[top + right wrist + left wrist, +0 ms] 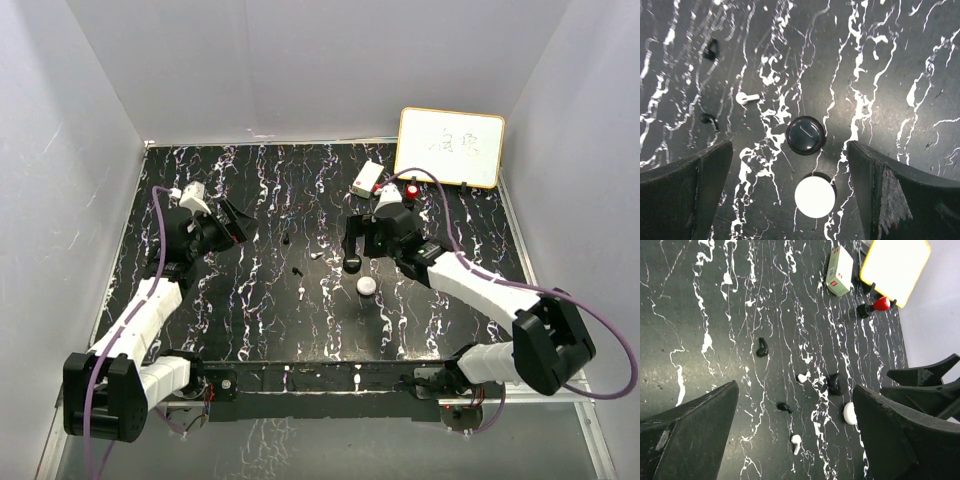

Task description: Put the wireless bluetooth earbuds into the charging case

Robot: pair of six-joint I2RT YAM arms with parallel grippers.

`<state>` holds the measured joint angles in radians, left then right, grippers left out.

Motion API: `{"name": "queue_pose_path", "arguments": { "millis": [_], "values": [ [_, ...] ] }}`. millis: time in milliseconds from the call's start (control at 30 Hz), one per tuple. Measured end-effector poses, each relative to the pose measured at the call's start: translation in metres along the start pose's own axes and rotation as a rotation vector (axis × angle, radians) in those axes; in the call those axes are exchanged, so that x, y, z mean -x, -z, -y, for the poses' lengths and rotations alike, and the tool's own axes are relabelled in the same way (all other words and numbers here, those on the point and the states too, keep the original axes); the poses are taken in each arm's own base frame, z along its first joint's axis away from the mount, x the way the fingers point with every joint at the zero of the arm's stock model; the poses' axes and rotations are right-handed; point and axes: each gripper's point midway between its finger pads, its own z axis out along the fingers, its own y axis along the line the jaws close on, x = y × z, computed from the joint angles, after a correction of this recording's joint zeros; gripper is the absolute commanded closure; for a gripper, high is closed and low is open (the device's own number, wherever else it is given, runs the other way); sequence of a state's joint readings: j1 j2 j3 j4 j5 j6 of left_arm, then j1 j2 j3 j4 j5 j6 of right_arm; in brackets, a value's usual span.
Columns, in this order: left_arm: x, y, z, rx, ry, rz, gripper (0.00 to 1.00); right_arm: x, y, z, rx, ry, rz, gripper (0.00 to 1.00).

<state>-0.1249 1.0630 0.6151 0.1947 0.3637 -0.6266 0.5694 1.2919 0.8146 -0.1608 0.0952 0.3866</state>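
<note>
Two round pucks lie mid-table: a black case (352, 263) and a white case (367, 287), both with lids down. Left of them lie two black earbuds (287, 240) (297, 271) and two white earbuds (316, 256) (303, 291). My right gripper (362, 240) is open and empty, hovering above the pucks; its view shows the black case (806, 135) and the white case (814, 197) between the fingers. My left gripper (235, 225) is open and empty, raised to the left of the earbuds; its view shows a black earbud (784, 407) and a white earbud (796, 442) below it.
A white board with a yellow rim (450, 147) stands at the back right. A small white box (366, 178) and a red-topped object (411, 190) sit in front of it. White walls enclose the black marbled table (200, 320).
</note>
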Motion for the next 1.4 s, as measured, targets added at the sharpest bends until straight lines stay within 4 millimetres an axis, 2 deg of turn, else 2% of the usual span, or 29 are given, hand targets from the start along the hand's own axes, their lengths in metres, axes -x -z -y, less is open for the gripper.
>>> {"name": "queue_pose_path", "arguments": {
  "millis": [167, 433, 533, 667, 867, 1067, 1267, 1400],
  "values": [
    [-0.016, -0.001, 0.003, 0.006, -0.023, -0.051, 0.01, -0.023, -0.01, 0.004, -0.037, 0.025, -0.056, 0.02],
    [-0.053, -0.014, 0.013, 0.003, -0.056, -0.148, 0.01, -0.036, -0.017, 0.011, -0.061, 0.045, -0.082, 0.02],
    [-0.065, -0.018, 0.012, 0.011, -0.059, -0.178, 0.01, -0.053, -0.026, 0.012, -0.061, 0.054, -0.139, 0.01],
    [-0.068, -0.018, 0.012, 0.019, -0.064, -0.178, 0.01, -0.067, -0.033, 0.013, -0.056, 0.057, -0.184, 0.02],
    [-0.063, -0.016, 0.015, 0.018, -0.075, -0.156, 0.01, -0.071, -0.036, 0.006, -0.033, 0.062, -0.19, 0.02],
    [-0.068, -0.016, 0.018, 0.011, -0.08, -0.172, 0.01, -0.073, -0.034, 0.0, -0.018, 0.052, -0.194, 0.02],
    [-0.089, -0.018, 0.033, -0.028, -0.099, -0.229, 0.02, -0.077, -0.006, 0.004, -0.007, 0.023, -0.171, 0.03],
    [-0.105, -0.021, 0.038, -0.042, -0.109, -0.274, 0.02, -0.081, 0.005, 0.007, -0.011, 0.02, -0.166, 0.04]
  ]
}}
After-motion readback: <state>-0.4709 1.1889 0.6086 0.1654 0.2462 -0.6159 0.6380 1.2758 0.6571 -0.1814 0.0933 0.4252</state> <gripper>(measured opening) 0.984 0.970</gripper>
